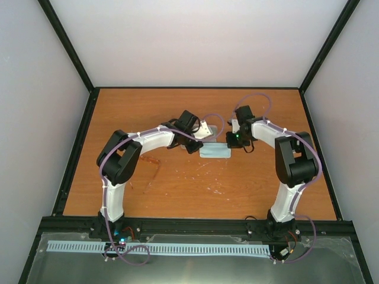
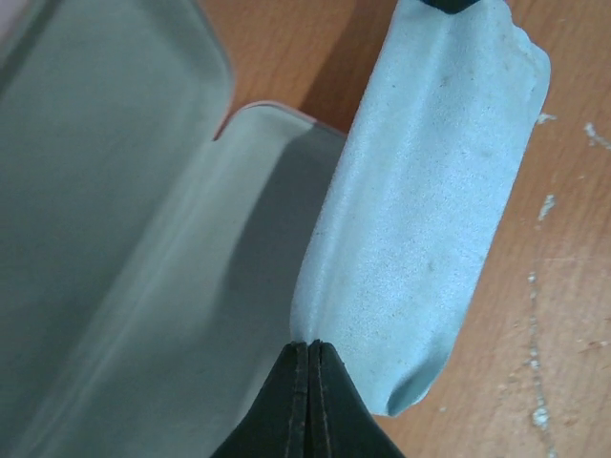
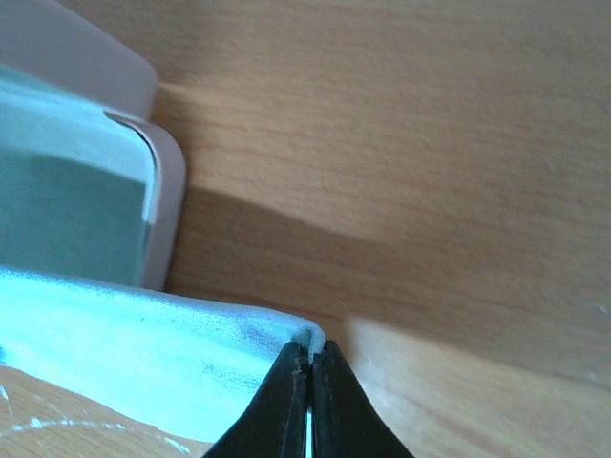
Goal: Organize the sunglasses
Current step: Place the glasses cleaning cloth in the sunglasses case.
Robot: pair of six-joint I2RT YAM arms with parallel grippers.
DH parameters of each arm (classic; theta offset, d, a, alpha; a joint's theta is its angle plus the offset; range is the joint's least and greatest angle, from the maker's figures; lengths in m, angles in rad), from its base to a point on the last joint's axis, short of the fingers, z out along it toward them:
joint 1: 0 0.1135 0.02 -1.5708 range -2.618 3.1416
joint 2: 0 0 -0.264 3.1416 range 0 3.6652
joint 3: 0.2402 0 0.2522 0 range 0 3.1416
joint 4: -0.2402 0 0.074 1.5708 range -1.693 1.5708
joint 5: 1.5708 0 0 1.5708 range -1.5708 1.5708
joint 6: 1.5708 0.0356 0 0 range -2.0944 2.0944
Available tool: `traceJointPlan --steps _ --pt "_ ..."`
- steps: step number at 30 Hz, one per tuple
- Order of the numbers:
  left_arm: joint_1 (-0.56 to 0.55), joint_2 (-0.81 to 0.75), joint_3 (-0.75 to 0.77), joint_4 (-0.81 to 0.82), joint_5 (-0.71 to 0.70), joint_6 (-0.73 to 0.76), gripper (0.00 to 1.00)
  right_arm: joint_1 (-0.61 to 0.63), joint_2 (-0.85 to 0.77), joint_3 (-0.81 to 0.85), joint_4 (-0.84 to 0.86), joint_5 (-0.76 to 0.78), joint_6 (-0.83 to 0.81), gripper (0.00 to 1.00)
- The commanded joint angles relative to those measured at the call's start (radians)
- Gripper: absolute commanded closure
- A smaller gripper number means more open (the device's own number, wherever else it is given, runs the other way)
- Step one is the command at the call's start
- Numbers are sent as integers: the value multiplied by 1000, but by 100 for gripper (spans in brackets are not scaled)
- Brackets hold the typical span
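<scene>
The light blue cloth hangs stretched between my two grippers, just in front of the open pale pink case. My left gripper is shut on one end of the cloth. My right gripper is shut on the other end, pinching a corner of the cloth. The case's grey-green inside lies open and shows nothing in it; its rim also shows in the right wrist view. A faint amber outline, seemingly the sunglasses, lies on the table by the left arm's elbow.
The wooden table has black rails along its edges and pale walls behind and beside it. The left arm and the right arm arch inward from the near edge. Whitish scuffs mark the wood in front of the cloth.
</scene>
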Motion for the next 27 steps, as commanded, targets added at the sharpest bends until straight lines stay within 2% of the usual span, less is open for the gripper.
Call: traceJointPlan --steps 1,17,27 --pt "35 -51 -8 -7 -6 36 99 30 46 77 -13 -2 13 97" --pt "94 -105 -65 -10 -13 67 99 94 172 246 -60 -10 16 97" --pt "149 -81 -33 -22 -6 120 99 105 218 310 -75 -12 21 97"
